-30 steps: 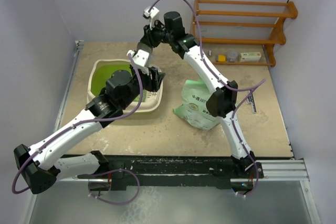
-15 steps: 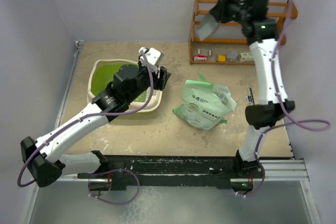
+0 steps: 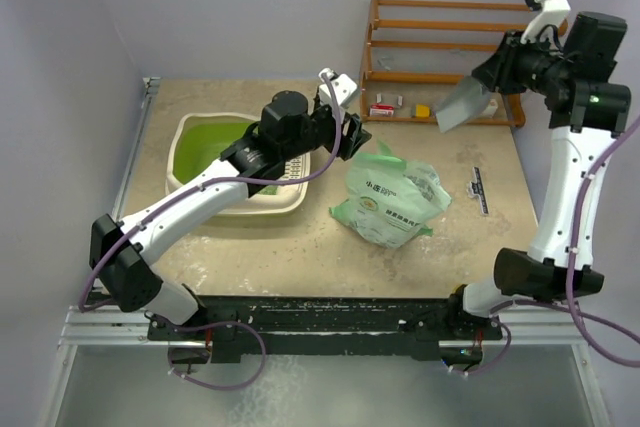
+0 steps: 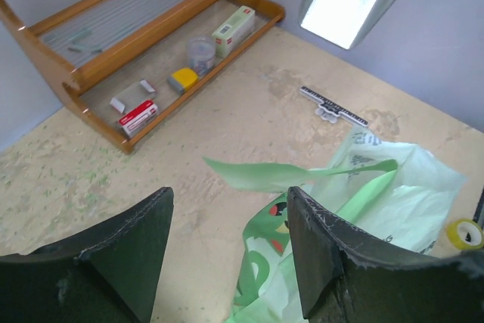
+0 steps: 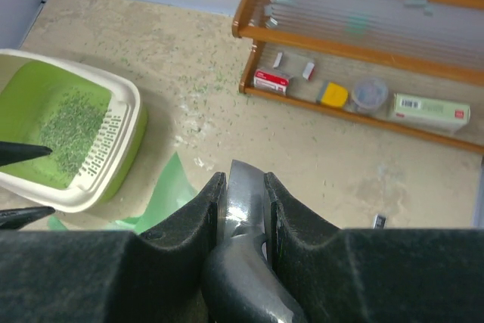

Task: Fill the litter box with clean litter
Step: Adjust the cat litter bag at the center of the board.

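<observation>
The cream litter box (image 3: 262, 207) with a lime-green inside sits at the left of the table. In the right wrist view a patch of green litter (image 5: 72, 130) lies in the litter box (image 5: 121, 96). My left gripper (image 3: 355, 137) is open and empty, just above the top left edge of the pale green printed bag (image 3: 390, 197). In the left wrist view the left gripper (image 4: 227, 209) hangs left of the bag's open mouth (image 4: 363, 202). My right gripper (image 3: 497, 72) is shut on a metal scoop (image 3: 462, 105) and holds it high by the shelf. The scoop's handle (image 5: 246, 183) sits between the fingers.
A wooden shelf rack (image 3: 455, 57) with several small items stands at the back right. A thin black tool (image 3: 479, 190) lies right of the bag. A yellow tape roll (image 4: 465, 234) lies beyond the bag. Stray pellets dot the table near the box.
My right arm has swung the scoop from over the litter box up and to the far right. My left gripper has moved right, from the box to the bag's top.
</observation>
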Robot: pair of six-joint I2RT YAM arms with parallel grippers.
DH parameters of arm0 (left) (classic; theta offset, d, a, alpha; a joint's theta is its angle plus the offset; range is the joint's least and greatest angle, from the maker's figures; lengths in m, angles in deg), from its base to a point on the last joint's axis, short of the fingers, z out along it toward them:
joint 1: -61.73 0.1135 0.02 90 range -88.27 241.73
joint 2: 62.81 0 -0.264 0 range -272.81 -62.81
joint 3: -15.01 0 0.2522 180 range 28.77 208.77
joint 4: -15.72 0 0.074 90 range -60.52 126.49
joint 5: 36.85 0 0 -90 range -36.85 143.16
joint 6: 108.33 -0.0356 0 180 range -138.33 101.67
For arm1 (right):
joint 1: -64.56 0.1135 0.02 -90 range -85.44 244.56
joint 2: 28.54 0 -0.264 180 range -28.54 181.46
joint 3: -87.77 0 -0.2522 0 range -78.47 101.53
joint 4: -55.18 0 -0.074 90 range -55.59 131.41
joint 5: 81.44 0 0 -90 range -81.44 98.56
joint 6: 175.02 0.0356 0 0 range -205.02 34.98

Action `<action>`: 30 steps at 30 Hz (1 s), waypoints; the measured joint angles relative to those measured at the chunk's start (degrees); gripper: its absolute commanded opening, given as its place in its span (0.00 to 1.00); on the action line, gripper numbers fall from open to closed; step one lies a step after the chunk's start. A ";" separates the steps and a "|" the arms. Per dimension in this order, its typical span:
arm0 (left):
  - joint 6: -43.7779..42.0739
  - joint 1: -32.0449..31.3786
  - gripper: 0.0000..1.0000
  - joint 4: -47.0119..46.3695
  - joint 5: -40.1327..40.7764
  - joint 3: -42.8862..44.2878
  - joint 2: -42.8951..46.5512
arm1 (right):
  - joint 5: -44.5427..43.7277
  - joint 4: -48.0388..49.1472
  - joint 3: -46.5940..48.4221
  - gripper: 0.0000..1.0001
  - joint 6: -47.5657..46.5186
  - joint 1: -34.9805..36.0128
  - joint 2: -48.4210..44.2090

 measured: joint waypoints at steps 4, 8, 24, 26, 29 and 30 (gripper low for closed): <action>0.07 0.00 0.59 0.04 -3.74 1.84 -0.39 | 3.30 -4.79 -0.31 0.00 -0.24 -3.91 -2.49; 0.04 0.00 0.60 0.74 -7.26 2.75 -0.39 | 7.74 -10.64 -1.57 0.00 -2.05 -4.22 -5.81; -3.34 0.00 0.65 10.01 -14.25 4.57 -1.92 | 10.99 -15.93 -23.93 0.00 -7.82 -4.20 -15.87; -4.11 0.02 0.65 10.88 -14.23 4.90 -2.49 | 10.29 -15.28 -24.04 0.00 -7.85 -4.20 -15.80; -4.55 0.02 0.65 11.61 -14.36 5.09 -3.13 | 9.70 -14.23 -24.06 0.00 -7.85 -4.20 -15.82; -4.57 0.04 0.65 11.72 -14.51 5.09 -3.32 | 9.35 -13.68 -24.15 0.00 -7.82 -4.20 -15.78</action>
